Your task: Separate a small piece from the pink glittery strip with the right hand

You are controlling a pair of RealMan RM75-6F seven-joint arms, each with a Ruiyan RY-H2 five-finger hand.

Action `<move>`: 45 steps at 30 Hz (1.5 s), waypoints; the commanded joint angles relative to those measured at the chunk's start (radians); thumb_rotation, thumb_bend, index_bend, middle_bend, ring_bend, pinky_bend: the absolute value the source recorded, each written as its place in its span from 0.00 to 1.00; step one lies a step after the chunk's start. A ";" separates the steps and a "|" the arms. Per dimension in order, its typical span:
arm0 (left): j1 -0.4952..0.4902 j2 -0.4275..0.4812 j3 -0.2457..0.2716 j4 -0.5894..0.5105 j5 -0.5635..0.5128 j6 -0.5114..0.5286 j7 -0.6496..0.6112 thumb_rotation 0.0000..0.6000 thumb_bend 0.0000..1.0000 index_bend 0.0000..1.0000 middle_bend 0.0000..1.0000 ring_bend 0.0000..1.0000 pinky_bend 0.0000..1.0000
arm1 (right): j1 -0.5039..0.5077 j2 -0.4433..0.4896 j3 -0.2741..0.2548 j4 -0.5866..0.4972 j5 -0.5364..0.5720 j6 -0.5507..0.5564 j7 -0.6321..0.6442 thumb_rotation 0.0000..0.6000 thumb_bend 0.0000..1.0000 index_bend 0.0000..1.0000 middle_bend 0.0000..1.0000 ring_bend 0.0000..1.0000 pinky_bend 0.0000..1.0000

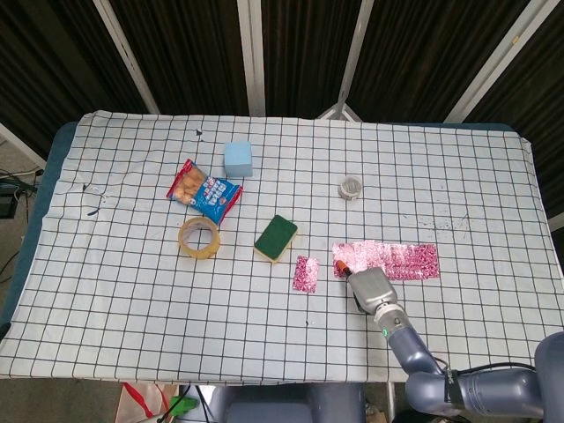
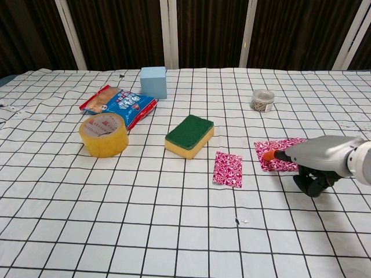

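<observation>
The pink glittery strip lies flat right of the worktop's centre, well clear of the right edge; the separated small piece lies apart to its left, toward the near edge, with bare cloth between them. The right hand rests at the strip's left end, one orange-tipped finger extended onto it, the others curled under, holding nothing. Open cloth runs along the near edge; printing on the snack packet and tape roll is illegible.

Even bright light, sharp focus (glare on the pink glittery strip).
</observation>
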 commanded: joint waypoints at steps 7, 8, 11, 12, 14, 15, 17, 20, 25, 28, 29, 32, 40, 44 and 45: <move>0.000 0.000 0.001 0.000 0.003 0.000 0.001 1.00 0.26 0.19 0.04 0.00 0.07 | -0.007 0.007 -0.017 -0.021 -0.013 0.012 -0.005 1.00 0.76 0.10 0.86 0.86 0.68; 0.000 0.000 0.001 0.000 0.003 0.001 0.001 1.00 0.26 0.19 0.04 0.00 0.07 | -0.008 0.009 -0.019 -0.026 -0.018 0.015 -0.006 1.00 0.76 0.10 0.86 0.86 0.68; 0.000 -0.001 0.001 0.000 0.005 -0.001 0.002 1.00 0.27 0.19 0.04 0.00 0.07 | -0.013 0.012 -0.029 -0.042 -0.035 0.025 -0.009 1.00 0.76 0.10 0.86 0.86 0.68; -0.001 -0.001 0.002 0.000 0.006 -0.001 0.003 1.00 0.27 0.19 0.04 0.00 0.07 | -0.015 0.013 -0.033 -0.046 -0.039 0.027 -0.010 1.00 0.76 0.10 0.86 0.86 0.68; -0.001 -0.001 0.002 -0.001 0.006 -0.002 0.004 1.00 0.27 0.19 0.04 0.00 0.07 | -0.018 0.015 -0.040 -0.055 -0.045 0.028 -0.012 1.00 0.76 0.10 0.86 0.86 0.68; -0.001 -0.001 0.002 -0.001 0.006 -0.002 0.004 1.00 0.27 0.19 0.04 0.00 0.07 | -0.020 0.015 -0.045 -0.058 -0.049 0.028 -0.013 1.00 0.76 0.10 0.86 0.86 0.68; 0.000 0.000 0.002 -0.001 0.005 -0.001 0.003 1.00 0.27 0.19 0.04 0.00 0.07 | -0.026 0.016 -0.054 -0.061 -0.061 0.031 -0.012 1.00 0.76 0.10 0.86 0.86 0.68; 0.001 0.000 0.000 0.000 0.004 0.002 -0.001 1.00 0.27 0.19 0.05 0.00 0.07 | -0.037 0.016 -0.068 -0.062 -0.074 0.036 -0.009 1.00 0.76 0.10 0.86 0.86 0.68; 0.000 -0.001 0.001 0.000 0.006 0.000 0.001 1.00 0.27 0.19 0.04 0.00 0.07 | -0.058 0.029 -0.094 -0.084 -0.112 0.052 -0.006 1.00 0.76 0.10 0.86 0.86 0.68; -0.001 -0.002 0.002 -0.002 0.009 -0.001 0.005 1.00 0.27 0.19 0.04 0.00 0.07 | -0.071 0.044 -0.109 -0.109 -0.137 0.063 -0.004 1.00 0.76 0.10 0.86 0.86 0.68; 0.000 -0.002 0.002 -0.002 0.009 0.000 0.006 1.00 0.27 0.19 0.04 0.00 0.07 | -0.075 0.048 -0.114 -0.116 -0.143 0.067 -0.006 1.00 0.76 0.10 0.86 0.86 0.68; 0.000 -0.002 0.002 -0.002 0.008 0.000 0.005 1.00 0.27 0.19 0.04 0.00 0.07 | -0.087 0.058 -0.131 -0.129 -0.153 0.072 -0.009 1.00 0.76 0.10 0.86 0.86 0.68; 0.001 -0.002 0.002 -0.002 0.007 0.001 0.007 1.00 0.27 0.19 0.04 0.00 0.07 | -0.134 0.074 -0.175 -0.135 -0.222 0.087 0.009 1.00 0.76 0.10 0.86 0.86 0.68; 0.000 -0.004 0.004 -0.004 0.012 0.000 0.015 1.00 0.27 0.19 0.05 0.00 0.07 | -0.162 0.094 -0.201 -0.160 -0.269 0.107 0.013 1.00 0.76 0.10 0.86 0.86 0.68; 0.000 -0.004 0.004 -0.005 0.012 0.000 0.017 1.00 0.26 0.19 0.04 0.00 0.07 | -0.169 0.098 -0.206 -0.164 -0.279 0.110 0.016 1.00 0.76 0.10 0.86 0.86 0.68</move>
